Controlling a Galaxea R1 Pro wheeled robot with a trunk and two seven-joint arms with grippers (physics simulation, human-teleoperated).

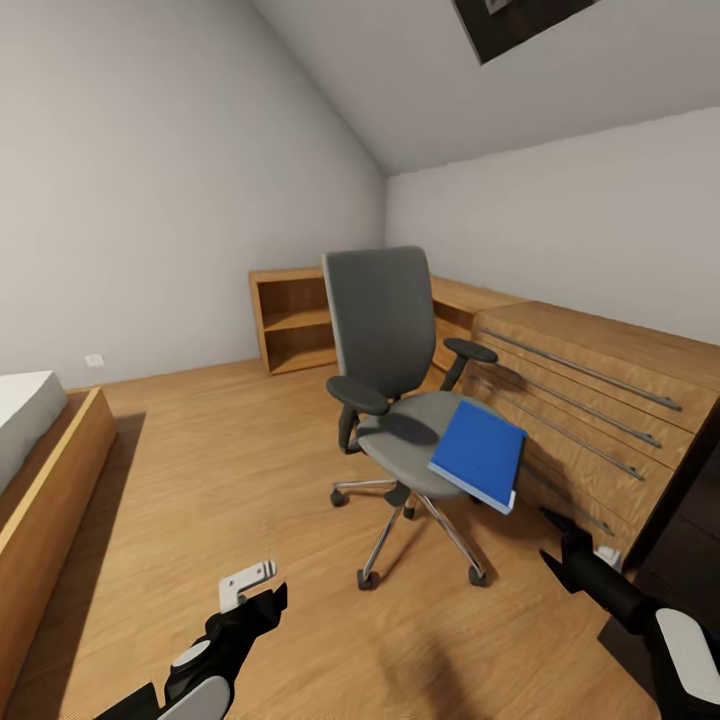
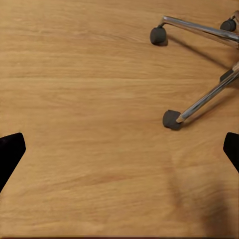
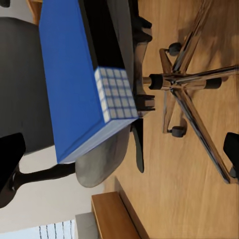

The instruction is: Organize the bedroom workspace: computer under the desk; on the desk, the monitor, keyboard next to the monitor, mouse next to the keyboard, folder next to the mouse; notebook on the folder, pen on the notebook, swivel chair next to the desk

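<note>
The grey swivel chair (image 1: 385, 330) stands in the middle of the oak floor, facing me. A bright blue folder (image 1: 480, 452) lies tilted on its seat and overhangs the front right edge. My right gripper (image 1: 553, 545) is open, low and to the right of the chair, a short way from the folder. Its wrist view shows the folder (image 3: 74, 84) with a white gridded edge, the seat and the chrome base (image 3: 184, 84) ahead of the gripper (image 3: 119, 154). My left gripper (image 1: 255, 590), also open, hangs over bare floor near the chair's front caster (image 2: 173, 119).
An oak dresser (image 1: 590, 400) with bar handles runs along the right wall behind the chair. A dark piece of furniture (image 1: 690, 530) sits at the far right edge. An open oak shelf (image 1: 295, 320) stands at the back, and a bed (image 1: 40, 450) on the left.
</note>
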